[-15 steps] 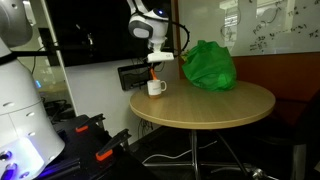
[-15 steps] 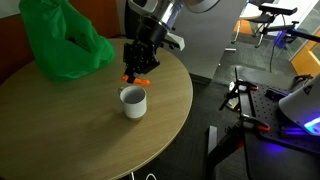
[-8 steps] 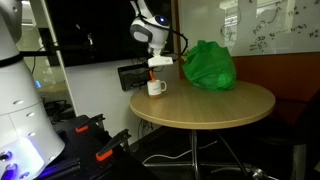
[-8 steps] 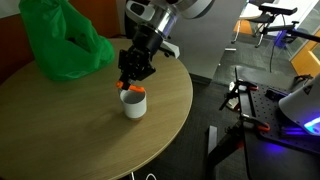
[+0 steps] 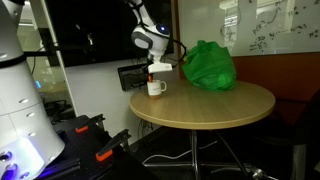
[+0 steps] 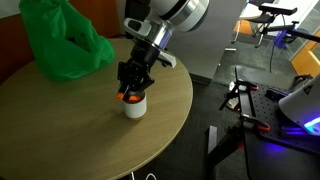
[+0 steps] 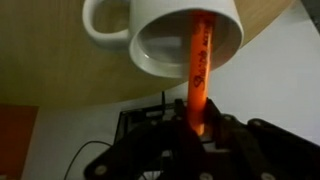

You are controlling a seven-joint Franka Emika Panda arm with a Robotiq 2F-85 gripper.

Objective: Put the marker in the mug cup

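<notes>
The white mug (image 6: 133, 106) stands near the edge of the round wooden table (image 6: 90, 130); it also shows in an exterior view (image 5: 156, 88) and fills the top of the wrist view (image 7: 160, 40). My gripper (image 6: 131, 84) hangs directly over the mug and is opening around the orange-red marker (image 7: 198, 70). In the wrist view the marker's far end reaches inside the mug's mouth. In an exterior view only a bit of orange (image 6: 124, 96) shows at the mug's rim. The gripper (image 5: 156, 70) also shows just above the mug.
A big green bag (image 6: 55, 40) lies on the table behind the mug, also seen in an exterior view (image 5: 208, 64). The table edge is close to the mug. My base stands on a black table beside the round one, and cables lie on the floor around the table.
My gripper has come down and across over the mug with the marker. The marker has gone from beside and above the mug to its tip inside the mug's mouth.
</notes>
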